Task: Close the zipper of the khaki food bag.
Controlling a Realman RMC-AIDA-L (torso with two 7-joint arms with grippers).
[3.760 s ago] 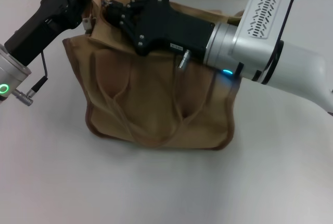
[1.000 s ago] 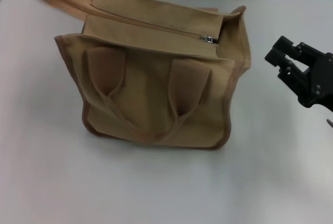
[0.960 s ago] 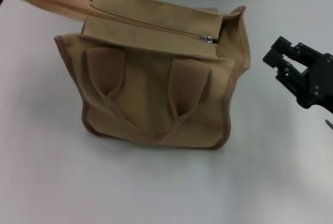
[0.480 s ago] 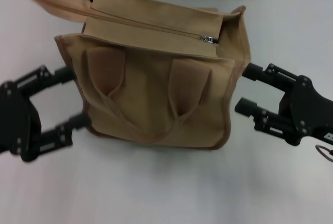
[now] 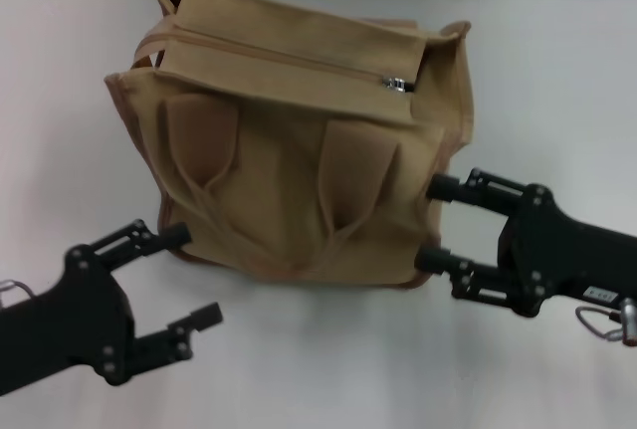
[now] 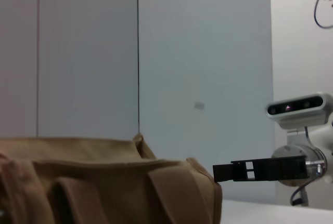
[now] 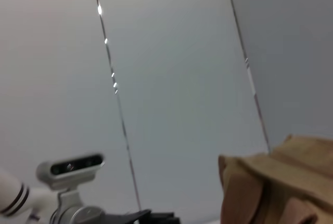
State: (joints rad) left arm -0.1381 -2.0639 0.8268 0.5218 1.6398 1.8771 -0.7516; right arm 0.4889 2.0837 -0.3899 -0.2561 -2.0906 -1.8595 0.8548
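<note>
i see the boxy tan canvas food bag with brown piping [image 5: 299, 160] standing upright on the white tabletop [image 5: 557, 61], toward the far edge and about midway between the left and right edges. a soft loop handle hangs down the near face from wide strap patches. the khaki-taped zipper line [image 5: 279, 51] runs across the bag's top, and the small silver metal slider [image 5: 399, 83] sits at the right end of that line, next to the bag's right side panel. my left black gripper [image 5: 194, 280] is low by the bag's near-left bottom corner, fingers [image 5: 199, 318] spread wide apart, holding nothing, not touching the bag as far as i can tell. my right black gripper [image 5: 436, 225] is at the bag's near-right corner, fingers [image 5: 448, 188] wide apart, tips right at the bag's side, gripping nothing. left wrist view shows the bag's tan top edge [image 6: 104, 182] and the other arm's dark finger [image 6: 260, 171] past it.
</note>
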